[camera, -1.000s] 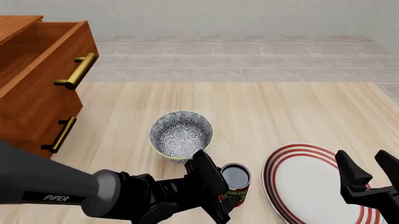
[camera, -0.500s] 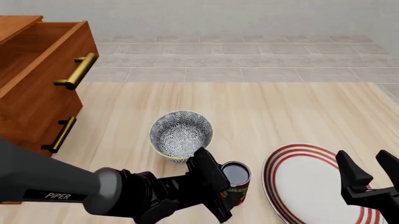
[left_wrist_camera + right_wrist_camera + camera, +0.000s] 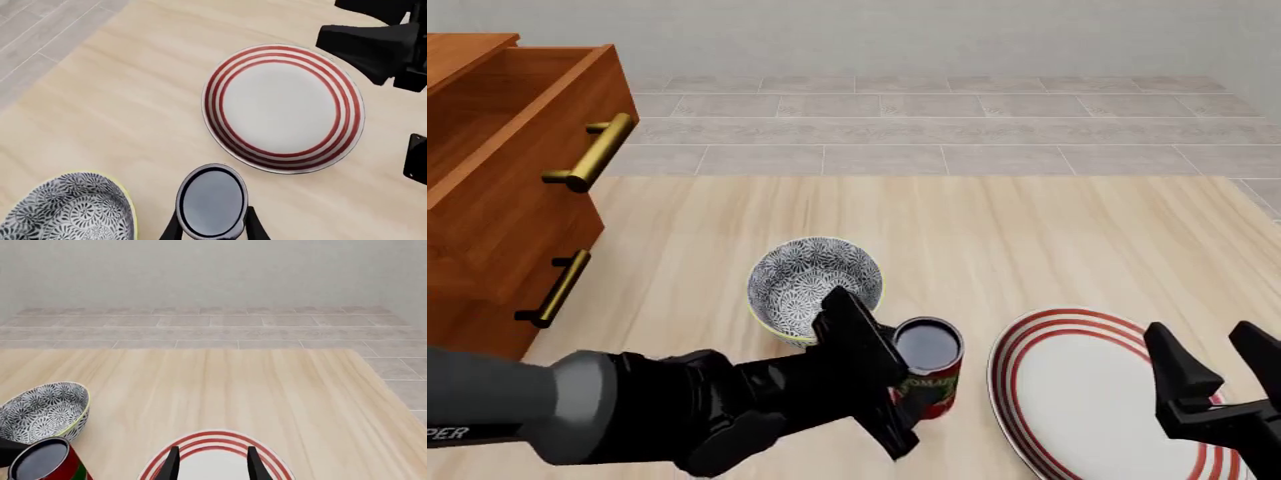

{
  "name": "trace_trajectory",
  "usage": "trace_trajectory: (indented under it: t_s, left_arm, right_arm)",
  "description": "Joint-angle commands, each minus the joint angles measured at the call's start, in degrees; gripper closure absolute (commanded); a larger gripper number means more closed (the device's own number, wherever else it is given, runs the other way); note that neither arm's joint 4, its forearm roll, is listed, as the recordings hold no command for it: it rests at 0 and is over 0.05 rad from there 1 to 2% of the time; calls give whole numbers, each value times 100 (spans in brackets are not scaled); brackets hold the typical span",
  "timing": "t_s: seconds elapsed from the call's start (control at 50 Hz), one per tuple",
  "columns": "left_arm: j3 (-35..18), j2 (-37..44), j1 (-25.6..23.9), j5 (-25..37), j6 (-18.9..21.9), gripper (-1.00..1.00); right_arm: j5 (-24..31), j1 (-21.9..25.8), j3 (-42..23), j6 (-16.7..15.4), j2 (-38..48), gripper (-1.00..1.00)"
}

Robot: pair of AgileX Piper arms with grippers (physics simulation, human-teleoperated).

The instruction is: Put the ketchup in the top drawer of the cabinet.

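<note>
Ketchup (image 3: 929,378): upright can between the patterned bowl (image 3: 813,287) and the red-ringed plate (image 3: 1094,390), near the table's (image 3: 1028,240) front edge. Lower label hidden behind the left gripper (image 3: 888,385); whether its base touches the table cannot be told. In the left wrist view only the dark lid (image 3: 212,201) shows, flanked by 2 fingertips (image 3: 253,227) pressed to its sides.

Left gripper: pinching the ketchup. Compared with 0.5 s ago, the can sits slightly higher in the front view and the arm lies lower and flatter, its grey forearm now cut off at the bottom-left corner.

Right gripper (image 3: 1217,385): fingers spread, holding nothing, poised over the plate's right side (partly cropped by the frame edge); unchanged from before.

Cabinet (image 3: 487,230): far left, cut off by the frame. Top drawer (image 3: 521,140): pulled out, interior only partly visible. 2 brass handles in view.
</note>
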Motion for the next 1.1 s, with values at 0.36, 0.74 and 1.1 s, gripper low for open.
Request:
trace_trajectory:
  t_s: [0.36, 0.74, 1.1]
  left_arm:
    - [-224, -2901, 267, 1926, 599, 100]
    - [-1105, -4187, 689, 3399, 595, 100]
    - [-2087, -5233, 1633, 4947, 644, 100]
  right_arm:
    - [-37, 24, 0, 43, 68, -100]
    - [-45, 30, 0, 61, 81, -100]
    - [-54, 12, 0, 85, 97, -100]
